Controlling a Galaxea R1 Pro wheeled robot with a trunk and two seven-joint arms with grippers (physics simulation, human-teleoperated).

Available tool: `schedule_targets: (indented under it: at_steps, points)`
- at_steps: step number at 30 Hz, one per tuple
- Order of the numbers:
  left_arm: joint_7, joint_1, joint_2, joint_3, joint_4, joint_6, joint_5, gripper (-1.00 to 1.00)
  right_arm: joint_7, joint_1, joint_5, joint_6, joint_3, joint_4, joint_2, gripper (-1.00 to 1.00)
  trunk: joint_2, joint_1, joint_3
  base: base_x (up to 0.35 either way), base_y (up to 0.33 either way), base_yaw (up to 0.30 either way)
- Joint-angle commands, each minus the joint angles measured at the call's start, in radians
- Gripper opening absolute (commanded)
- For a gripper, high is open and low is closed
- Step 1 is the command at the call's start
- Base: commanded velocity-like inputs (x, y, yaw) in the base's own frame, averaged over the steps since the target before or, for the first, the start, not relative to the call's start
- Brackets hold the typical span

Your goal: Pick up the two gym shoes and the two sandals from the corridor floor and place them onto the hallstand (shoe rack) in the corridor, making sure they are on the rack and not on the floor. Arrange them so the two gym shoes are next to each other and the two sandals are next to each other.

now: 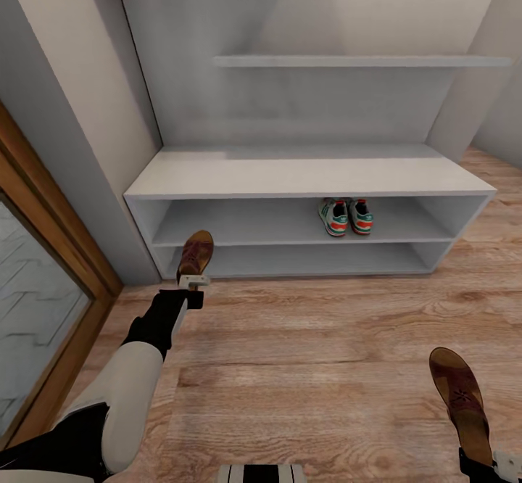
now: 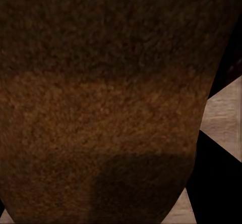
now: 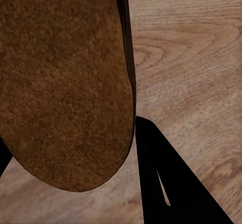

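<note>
The two gym shoes [image 1: 345,216] stand side by side on the upper open shelf of the pale grey hallstand [image 1: 304,175], right of centre. My left gripper [image 1: 193,281] is shut on the heel of one brown sandal [image 1: 195,253], which is held out in front of the lower shelf's left end; its brown sole [image 2: 101,108] covers most of the left wrist view. At the lower right, my right gripper [image 1: 500,461] is shut on the other sandal [image 1: 459,399], held above the corridor floor [image 1: 312,367]; its sole [image 3: 65,82] looms beside a dark finger [image 3: 166,183].
A wood-framed glass door [image 1: 36,309] stands at the left, close to my left arm. A wall shelf [image 1: 355,61] hangs above the hallstand's bench top. Open plank floor lies between the arms and the rack.
</note>
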Motion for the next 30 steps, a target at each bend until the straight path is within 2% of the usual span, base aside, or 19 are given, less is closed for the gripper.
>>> schedule_targets:
  at_steps: [1,9,21,30]
  points:
    - [-0.002,0.000,-0.002,0.005,-0.001,0.003,0.000,-1.00,0.003,-0.001,0.007,-0.003,-0.005,0.001,0.001,-1.00,0.000,0.000,-0.001,0.059,-0.019,0.000]
    - [-0.003,-0.001,-0.003,0.000,0.000,0.003,0.022,-1.00,0.003,-0.001,0.007,-0.003,-0.005,0.003,0.000,-1.00,0.000,0.000,-0.001,0.190,-0.125,0.000]
    - [-0.002,-0.001,-0.002,-0.001,-0.002,0.003,0.023,-1.00,0.003,-0.001,0.007,-0.003,-0.006,0.001,0.000,-1.00,0.000,0.000,-0.001,0.252,-0.193,0.000]
    - [0.003,-0.003,0.003,0.001,-0.002,0.003,0.023,-1.00,0.003,-0.001,0.007,-0.003,-0.009,-0.001,-0.008,-1.00,0.000,0.000,-0.001,0.312,-0.036,0.000]
